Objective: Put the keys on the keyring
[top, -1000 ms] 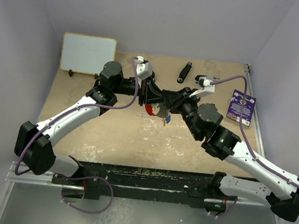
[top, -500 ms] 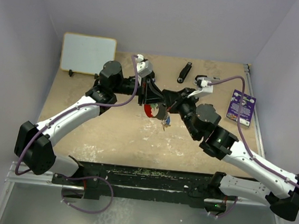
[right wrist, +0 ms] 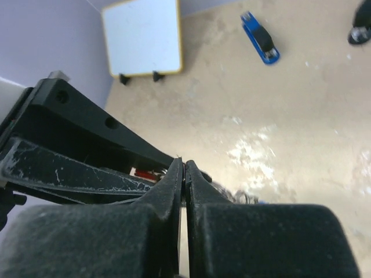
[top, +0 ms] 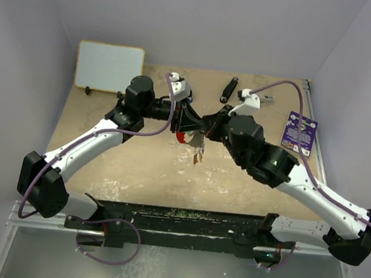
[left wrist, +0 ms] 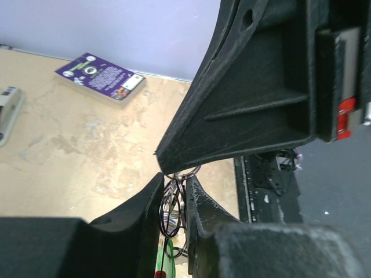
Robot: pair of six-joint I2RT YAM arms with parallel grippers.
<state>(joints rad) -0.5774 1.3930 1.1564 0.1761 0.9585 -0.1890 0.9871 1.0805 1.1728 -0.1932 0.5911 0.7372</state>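
Both grippers meet above the middle of the table. My left gripper point(top: 188, 121) is slightly open around the keyring point(left wrist: 173, 200), whose dark and silver rings sit between its jaws; a green tag hangs below. My right gripper point(top: 202, 126) is shut tip to tip point(right wrist: 184, 172) on a thin part of the same keyring. The red fob point(top: 184, 137) shows under the left fingers, and also in the right wrist view point(right wrist: 145, 172). The keys point(top: 197, 156) dangle in a bunch below the two grippers, above the tabletop. Single keys cannot be told apart.
A white board point(top: 109, 66) stands at the back left. A black stapler point(top: 228, 88) lies at the back middle. A purple card point(top: 300, 132) lies at the right. A blue stapler point(right wrist: 259, 37) shows in the right wrist view near the board.
The right arm has turned at the wrist, still pinching at the ring. The hanging bunch has shifted slightly left. The left gripper has barely moved.
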